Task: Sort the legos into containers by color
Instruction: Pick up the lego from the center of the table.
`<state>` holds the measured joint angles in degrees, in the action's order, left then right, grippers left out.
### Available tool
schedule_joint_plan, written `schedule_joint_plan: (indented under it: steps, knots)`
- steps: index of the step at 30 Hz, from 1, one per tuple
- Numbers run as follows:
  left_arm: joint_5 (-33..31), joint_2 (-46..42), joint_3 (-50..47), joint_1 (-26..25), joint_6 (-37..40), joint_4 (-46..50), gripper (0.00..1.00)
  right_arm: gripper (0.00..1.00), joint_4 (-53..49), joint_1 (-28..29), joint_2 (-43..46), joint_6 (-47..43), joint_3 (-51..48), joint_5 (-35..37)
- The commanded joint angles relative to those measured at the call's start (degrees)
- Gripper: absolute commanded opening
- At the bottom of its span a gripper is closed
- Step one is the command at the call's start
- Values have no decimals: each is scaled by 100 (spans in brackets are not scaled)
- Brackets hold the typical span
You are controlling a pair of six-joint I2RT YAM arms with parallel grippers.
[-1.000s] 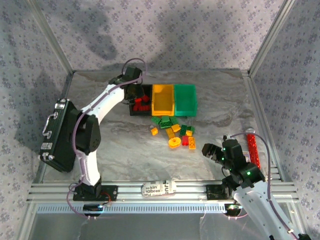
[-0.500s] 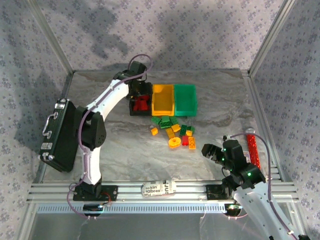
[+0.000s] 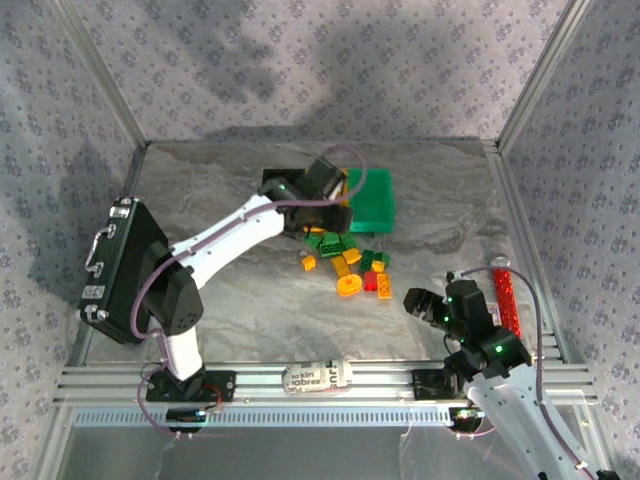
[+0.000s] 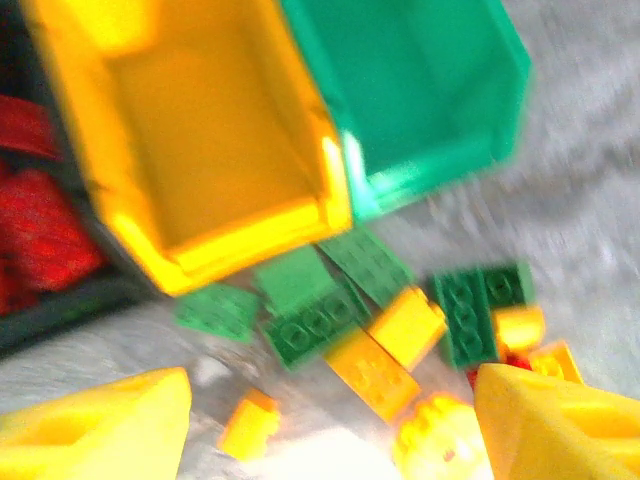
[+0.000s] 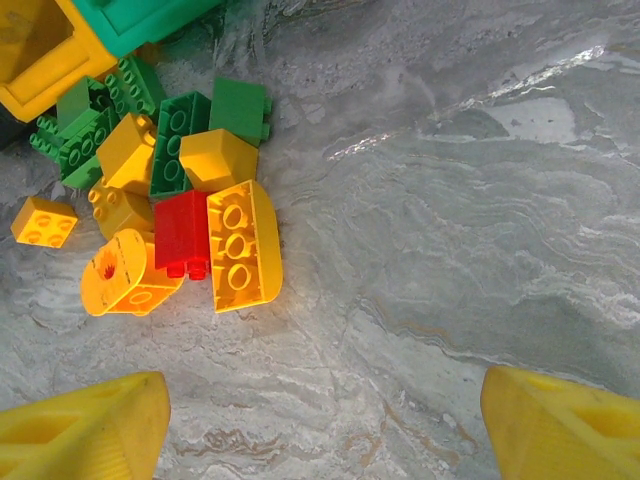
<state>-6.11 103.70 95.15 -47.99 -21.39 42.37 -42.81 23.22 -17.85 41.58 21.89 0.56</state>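
Case (image 3: 120,265) stands at the far left, well apart from the work; no part in the task

Black bin (image 4: 70,305) holds red bricks (image 4: 35,235); the yellow bin (image 4: 190,130) and green bin (image 4: 420,90) joined to it look bare inside, as far as the blurred left wrist view allows

Left gripper (image 4: 330,400) hangs over the front of the bins, above the pile (image 3: 345,262); fingers apart, nothing between them

Pile lies on the table just in front of the yellow and green bins: green, yellow and a little red, mixed and touching; one small yellow brick (image 4: 250,425) sits slightly clear at its left edge

Right gripper (image 5: 325,410) hovers near the pile's right side; fingers apart, empty; before it a red brick (image 5: 182,232) lies pressed between a round piece (image 5: 122,278) and a long yellow brick (image 5: 243,245)

Judgement — step in hand is reaching for a fresh brick; red sorting appears well on, yellow and green not yet begun; next move calls for a straight descent on one piece only — the loose yellow brick is the easiest — with fingers straddling it clear of its neighbours, then a lift to the yellow bin
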Motion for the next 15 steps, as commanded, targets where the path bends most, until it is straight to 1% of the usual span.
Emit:
schedule_joint_plan:
  steps: [1,3,6,9,12,15]
  knots:
    - [764,-86,-597,-290,518,-314,70,83,-253,-28,129,184,59,128]
    - [858,98,-594,-504,420,-311,70,83,-310,-37,190,214,52,154]
    - [928,496,-321,-743,-82,-62,65,83,-359,-35,294,264,44,196]
    - [849,845,-68,-1025,-435,-30,64,83,-375,-46,356,304,14,237]
    - [901,1244,300,-1159,-723,85,64,83,-386,-46,361,309,17,241]
    - [781,1662,775,-1245,-907,415,63,83,-391,-56,361,305,17,246]
